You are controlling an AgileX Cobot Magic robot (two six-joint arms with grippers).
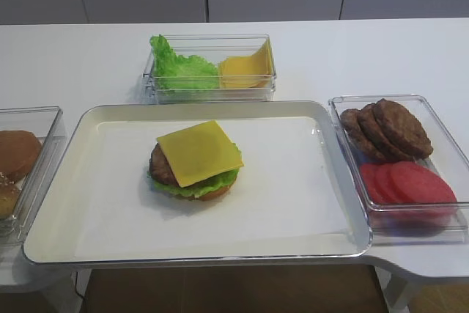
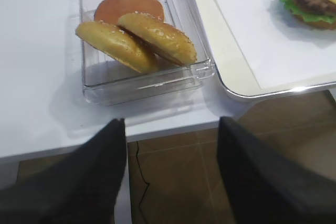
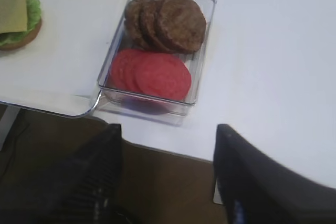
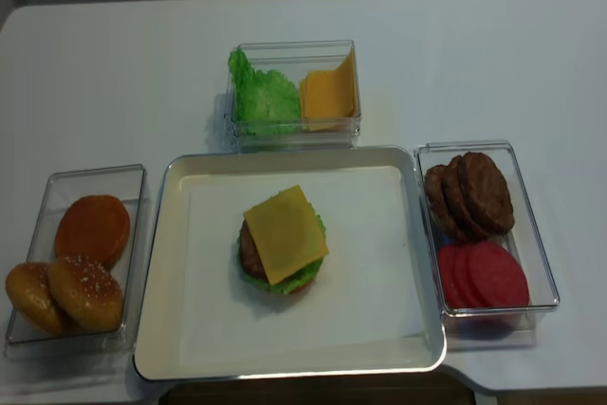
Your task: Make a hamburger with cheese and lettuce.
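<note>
On hamburger (image 1: pixel 192 172), cheese (image 1: pixel 198 152) (yellow, square)

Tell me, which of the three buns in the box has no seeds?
The flat orange-brown bun at the back of the left box; the two front buns are sesame-speckled.

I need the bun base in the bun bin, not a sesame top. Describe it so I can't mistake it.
Start at the big white tray; the clear bin to its left holds the buns. The bun base lies flat at the bin's far end: smooth, orange-brown, seedless, unlike the two domed sesame tops leaning nearer the table edge.
</note>
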